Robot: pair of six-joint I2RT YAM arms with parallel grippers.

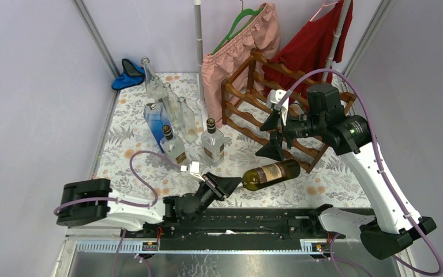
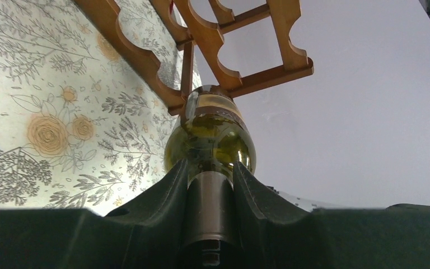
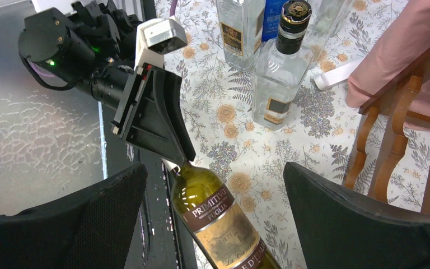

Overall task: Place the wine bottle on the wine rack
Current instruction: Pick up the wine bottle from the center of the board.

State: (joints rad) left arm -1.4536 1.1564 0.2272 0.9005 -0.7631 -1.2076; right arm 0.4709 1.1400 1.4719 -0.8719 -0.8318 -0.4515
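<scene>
With your left tool (image 1: 229,184) clamped on the neck of the wine bottle (image 1: 272,174), level over the counter (image 1: 127,144) near the wine rack (image 2: 284,33), bring your wide-open right tool (image 1: 275,135) down squarely over the labelled body before closing.

Clear bottles (image 1: 187,119), pink shorts (image 1: 236,57), blue cloth (image 1: 128,78)

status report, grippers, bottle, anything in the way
Left gripper shut on wine bottle neck, bottle near level, base toward wine rack. Right gripper open, over the bottle, in front of the rack. Pink garment hangs by rack's far end.
</scene>
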